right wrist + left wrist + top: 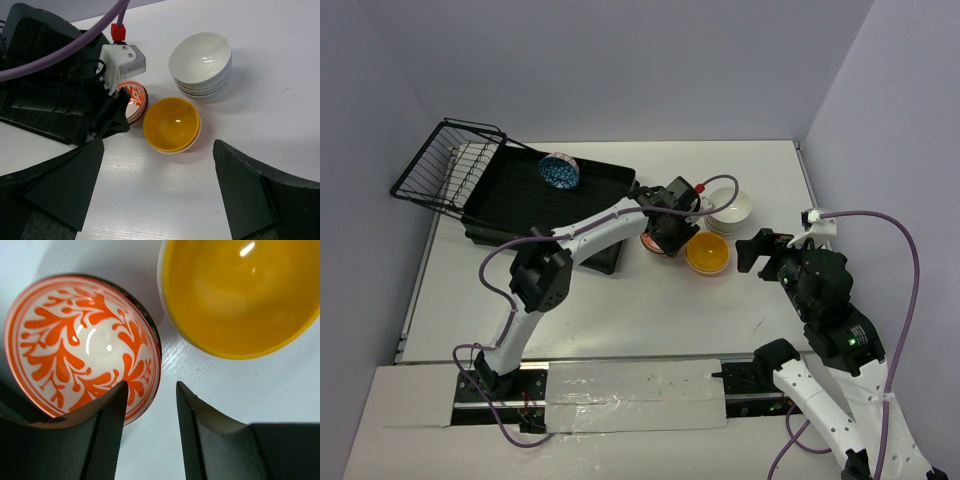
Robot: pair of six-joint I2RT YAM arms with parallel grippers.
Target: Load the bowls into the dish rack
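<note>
The black dish rack lies at the far left with its wire basket at the left end. A blue-patterned bowl leans inside it. An orange-patterned bowl sits on the table beside a yellow bowl. My left gripper is open over the orange bowl's right rim, one finger above its inside and the other outside over the table. Three stacked white bowls stand behind. My right gripper is open and empty, to the right of the yellow bowl.
The left arm stretches across the rack's near right corner. The flat black piece under it is part of the rack. The right wrist view also shows the white stack and the orange bowl. Walls close in on three sides.
</note>
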